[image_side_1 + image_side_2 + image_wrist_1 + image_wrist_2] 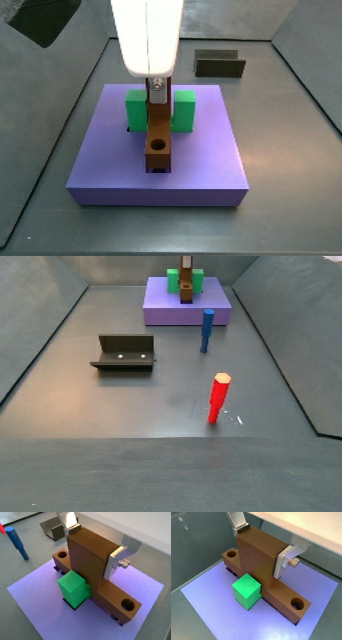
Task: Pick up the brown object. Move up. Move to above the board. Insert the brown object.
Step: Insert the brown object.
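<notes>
The brown object (87,562) is held just above the lavender board (40,607), thick block upright. Its flat bar with a round hole near each end is over the board's central slot. The green block (73,587) stands tight against its side. My gripper (92,548) is shut on the thick block, one silver finger (115,562) on each face. Both wrist views show this: gripper (261,547), brown object (258,559), board (211,607). In a side view the gripper (158,90) holds the brown object (159,135) upright over the board (201,160).
The dark fixture (124,353) stands on the grey floor away from the board (160,311); it also shows in a side view (221,65). A blue peg (207,331) stands near the board's corner and a red peg (219,399) farther out. Grey walls ring the floor.
</notes>
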